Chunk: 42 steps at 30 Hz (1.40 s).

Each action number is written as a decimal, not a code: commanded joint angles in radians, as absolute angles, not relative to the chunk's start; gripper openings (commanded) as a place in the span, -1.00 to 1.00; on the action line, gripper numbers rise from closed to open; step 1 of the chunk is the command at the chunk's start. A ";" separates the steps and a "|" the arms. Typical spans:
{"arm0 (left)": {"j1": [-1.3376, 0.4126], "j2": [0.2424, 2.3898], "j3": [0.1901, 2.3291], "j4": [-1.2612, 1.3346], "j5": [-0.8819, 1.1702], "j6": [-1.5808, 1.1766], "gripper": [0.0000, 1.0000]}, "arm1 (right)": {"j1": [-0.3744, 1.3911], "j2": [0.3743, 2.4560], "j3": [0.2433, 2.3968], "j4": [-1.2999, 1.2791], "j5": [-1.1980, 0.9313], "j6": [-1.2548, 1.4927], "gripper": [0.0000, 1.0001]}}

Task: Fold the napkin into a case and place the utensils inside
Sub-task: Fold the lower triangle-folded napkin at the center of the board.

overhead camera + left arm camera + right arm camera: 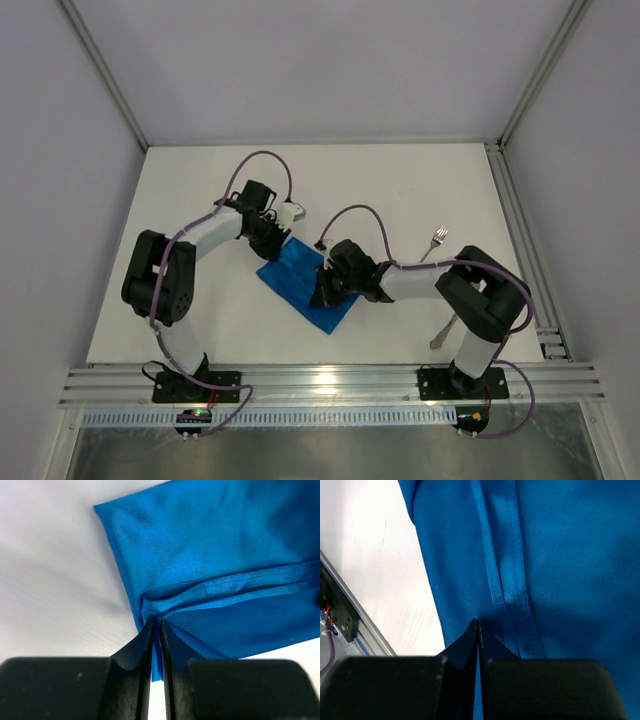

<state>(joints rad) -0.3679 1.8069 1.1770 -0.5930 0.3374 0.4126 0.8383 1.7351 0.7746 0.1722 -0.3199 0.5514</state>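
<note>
The left gripper [156,625] is clamped on the near edge of the napkin [298,283], its two black fingers pressed nearly together with a thin strip of blue cloth pinched between them. A raised crease runs from those fingertips off to their right across the fabric, and one corner of the cloth lies flat ahead and to the left of them on the white table [400,190].

In the overhead view the bright blue napkin lies as a slanted rectangle between the two grippers, one at each end.

The right gripper [478,626] is closed tight at the napkin's opposite end, a sliver of blue showing in the slit between its fingers. A stitched hem runs straight ahead of the fingertips, just to their right, and bare table lies to their left.

The fork [436,241] lies well behind the right gripper, beyond that arm's elbow, tines pointing away from the arm bases. The second utensil [443,333] lies nearer the bases, partly hidden under the right arm.
</note>
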 commanded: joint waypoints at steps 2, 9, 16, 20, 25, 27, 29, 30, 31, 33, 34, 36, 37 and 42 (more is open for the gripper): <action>-0.345 1.694 1.276 -0.644 0.388 0.379 -0.72 | 0.833 1.779 0.772 0.120 -0.281 0.517 -0.93; -0.341 1.598 1.189 -0.733 0.431 0.422 -0.88 | 0.831 1.789 0.778 0.126 -0.287 0.519 -0.92; -0.341 1.678 1.138 -0.704 0.439 0.440 -0.96 | 0.827 1.790 0.782 0.126 -0.295 0.522 -0.92; -0.342 1.713 1.150 -0.673 0.442 0.431 -0.96 | 0.827 1.796 0.784 0.126 -0.302 0.522 -0.93; -0.353 1.796 1.167 -0.657 0.436 0.423 -0.96 | 0.824 1.798 0.790 0.126 -0.307 0.520 -0.93; -0.357 1.815 1.167 -0.647 0.428 0.417 -0.97 | 0.821 1.798 0.795 0.126 -0.313 0.514 -0.93; -0.357 1.836 1.169 -0.635 0.426 0.411 -0.98 | 0.821 1.792 0.802 0.118 -0.318 0.503 -0.92; -0.357 1.842 1.169 -0.632 0.426 0.410 -0.98 | 0.822 1.787 0.810 0.112 -0.318 0.494 -0.89; -0.357 1.847 1.170 -0.630 0.426 0.408 -0.98 | 0.822 1.779 0.813 0.112 -0.324 0.489 -0.86; -0.357 1.853 1.173 -0.627 0.428 0.405 -0.98 | 0.822 1.744 0.828 0.112 -0.336 0.473 -0.75; -0.357 1.855 1.170 -0.627 0.428 0.403 -0.99 | 0.822 1.727 0.834 0.110 -0.342 0.468 -0.71; -0.357 1.856 1.170 -0.627 0.430 0.405 -0.99 | 0.822 1.672 0.859 0.100 -0.347 0.459 -0.57; -0.357 1.858 1.170 -0.626 0.433 0.405 -0.99 | 0.821 1.655 0.870 0.092 -0.353 0.447 -0.51; -0.357 1.858 1.175 -0.629 0.446 0.403 -0.99 | 0.778 1.557 0.931 0.026 -0.347 0.460 -0.18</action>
